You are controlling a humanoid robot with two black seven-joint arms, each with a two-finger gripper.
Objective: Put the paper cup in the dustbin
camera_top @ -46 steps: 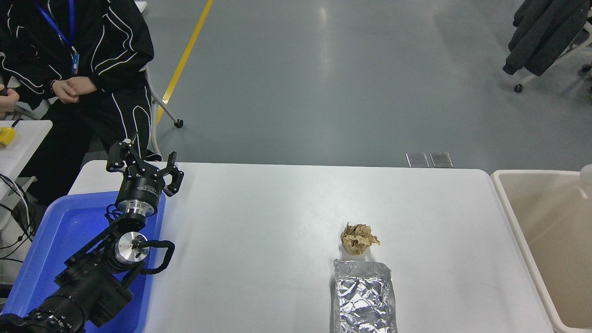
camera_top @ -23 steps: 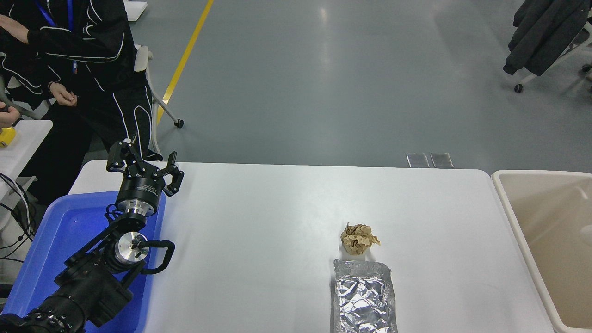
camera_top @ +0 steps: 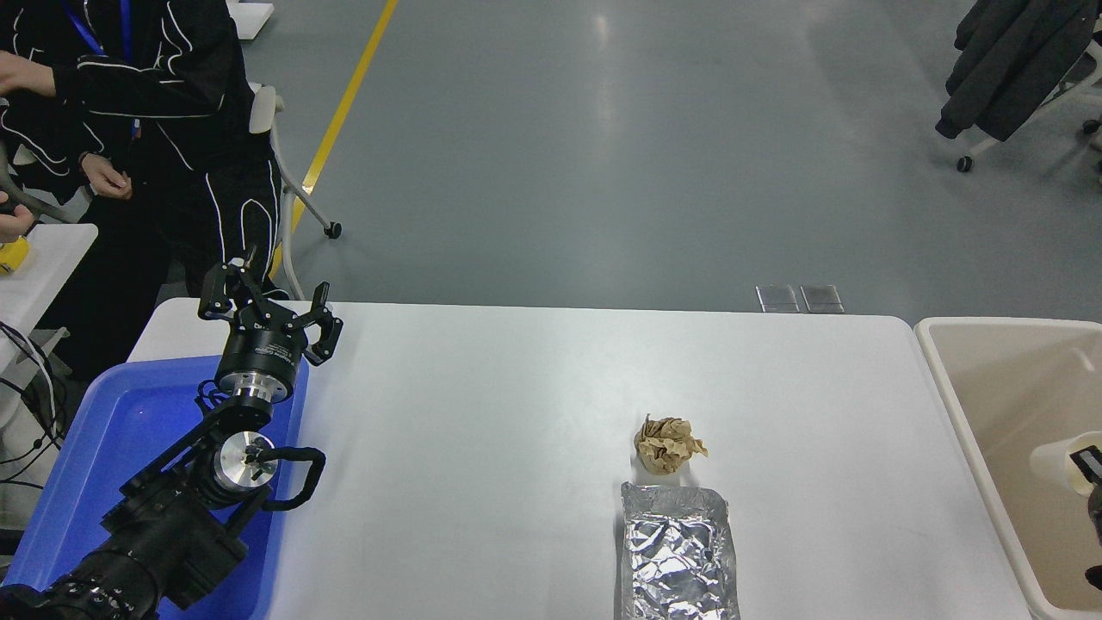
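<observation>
Since the earlier frames the paper cup (camera_top: pixel 1052 463) has come into view at the right edge of the picture, over the interior of the dustbin (camera_top: pixel 956 405), where half a second ago only bare bin wall showed. Cup lies on its side, cream body pointing left, with a black part of the right gripper (camera_top: pixel 1090 472) against its right end. Only a sliver of that gripper shows, so whether its fingers are clamped on the cup or already let go cannot be told. Also cannot tell whether the cup hangs above the bin floor or rests on it.

Dustbin stands just off the table's (camera_top: pixel 516 413) right edge, rim close to the tabletop.

Step in hand, as judged: the drop over the bin. If the cup is not yet freed, the next move calls for opening the fingers while it is well inside the rim, then lifting the arm clear without dragging it back out.

Untouched on the table, toward the near right: crumpled brown paper ball (camera_top: pixel 668 444), and just nearer the front edge a silver foil tray (camera_top: pixel 677 551) (neither belongs to this task).

Left gripper (camera_top: pixel 269 317) is parked over the far left corner, fingers spread, holding nothing, above a blue tray (camera_top: pixel 95 448). A person (camera_top: pixel 164 129) in black sits beyond that corner.
</observation>
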